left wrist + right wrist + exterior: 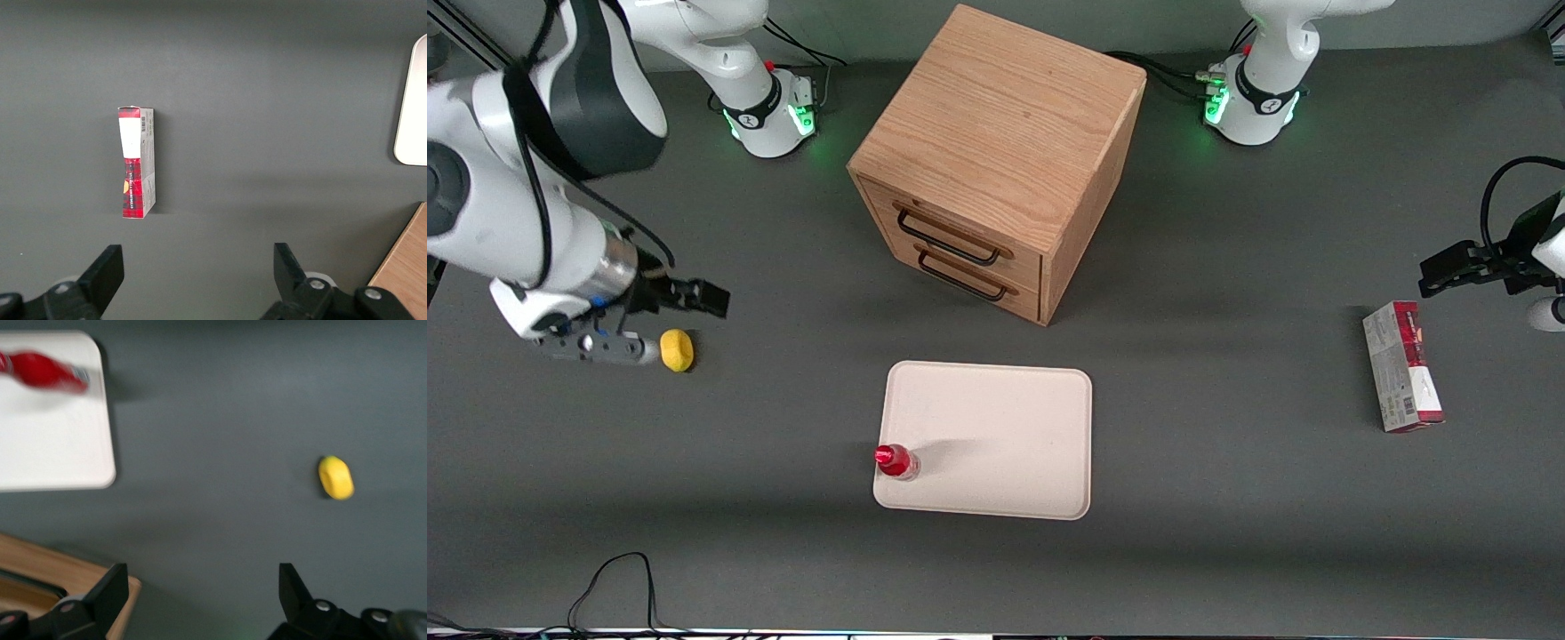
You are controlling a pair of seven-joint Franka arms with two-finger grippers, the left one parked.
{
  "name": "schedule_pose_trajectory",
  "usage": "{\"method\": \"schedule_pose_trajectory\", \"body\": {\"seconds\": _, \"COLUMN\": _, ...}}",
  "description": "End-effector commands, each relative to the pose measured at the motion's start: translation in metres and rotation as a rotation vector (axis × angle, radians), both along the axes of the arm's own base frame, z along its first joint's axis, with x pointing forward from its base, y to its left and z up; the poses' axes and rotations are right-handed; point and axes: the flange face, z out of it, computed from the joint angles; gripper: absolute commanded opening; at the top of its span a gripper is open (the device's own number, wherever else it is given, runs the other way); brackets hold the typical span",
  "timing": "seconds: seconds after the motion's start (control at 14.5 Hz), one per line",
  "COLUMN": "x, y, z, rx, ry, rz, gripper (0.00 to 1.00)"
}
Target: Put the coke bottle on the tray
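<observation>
The small red coke bottle (895,461) with its red cap stands upright on the large flat cream tray (996,418) with rounded corners and a low rim, in the tray's corner that is nearest the front camera and toward the working arm's end of the table; nothing touches the bottle. The right arm's gripper (703,298) hangs above the dark grey table (1227,498), well apart from the tray and toward the working arm's end, and it is empty. Its two black fingers (107,593) are spread wide, with bare table showing between them in the right wrist view. A small yellow lemon-shaped object (677,349) lies on the table just beside the gripper, a little nearer to the front camera than the fingertips, and it is not held. In the right wrist view the bottle (43,370) shows as a blurred red shape on the tray (53,447). A light wooden two-drawer cabinet (996,160) with dark wire handles stands farther from the front camera than the tray, near it but apart from it. A red-and-grey rectangular carton (1402,366) lies flat on the table toward the parked arm's end, well apart from everything else.
</observation>
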Motion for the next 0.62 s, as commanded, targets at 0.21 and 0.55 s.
{"method": "schedule_pose_trajectory", "body": {"seconds": 0.21, "x": -0.077, "y": -0.053, "z": 0.036, "rx": 0.078, "ry": -0.016, "rz": 0.124, "gripper": 1.00}}
{"method": "schedule_pose_trajectory", "body": {"seconds": 0.55, "x": -0.069, "y": -0.050, "z": 0.052, "rx": 0.078, "ry": -0.022, "rz": 0.130, "gripper": 1.00}}
